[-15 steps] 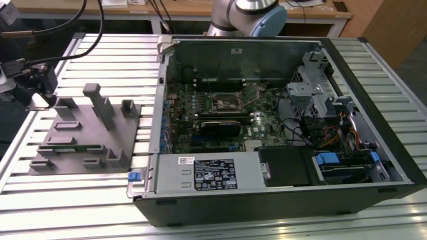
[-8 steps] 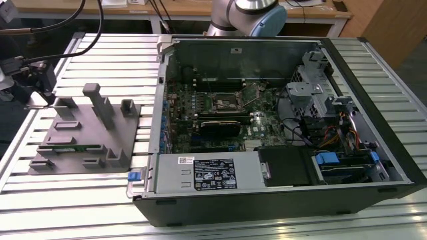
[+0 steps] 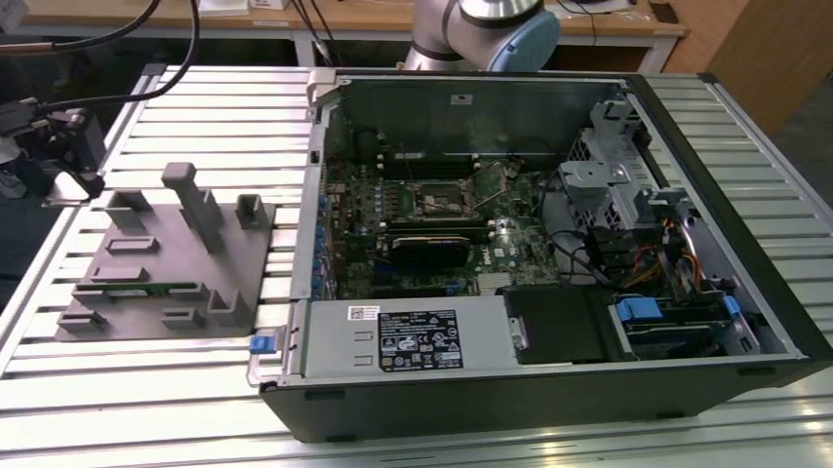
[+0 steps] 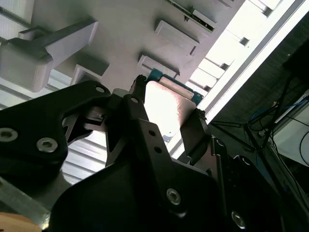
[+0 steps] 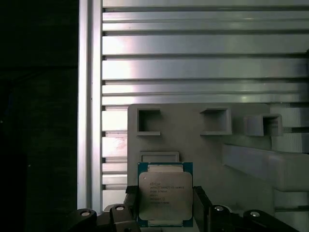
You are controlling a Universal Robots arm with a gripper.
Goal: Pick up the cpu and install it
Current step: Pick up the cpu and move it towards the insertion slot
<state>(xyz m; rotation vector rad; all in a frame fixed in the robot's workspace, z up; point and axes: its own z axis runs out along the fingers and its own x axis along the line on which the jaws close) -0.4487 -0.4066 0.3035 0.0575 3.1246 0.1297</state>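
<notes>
Two thin rims only. Clamps the cpu (image 5: 165,199) by opposite edges with the gripper (image 5: 165,212), closed down to the chip's width, in the first wrist view. Sits above the grey tray (image 3: 156,263), at nine o'clock of the computer case (image 3: 547,390) in the exterior view, well apart from the socket (image 3: 440,198); lifted clear. Could slip or tilt between the fingers (image 5: 200,205) for want of contact; could seat crooked and bend pins. Might clip a tray post (image 3: 198,210) if carried low.
</notes>
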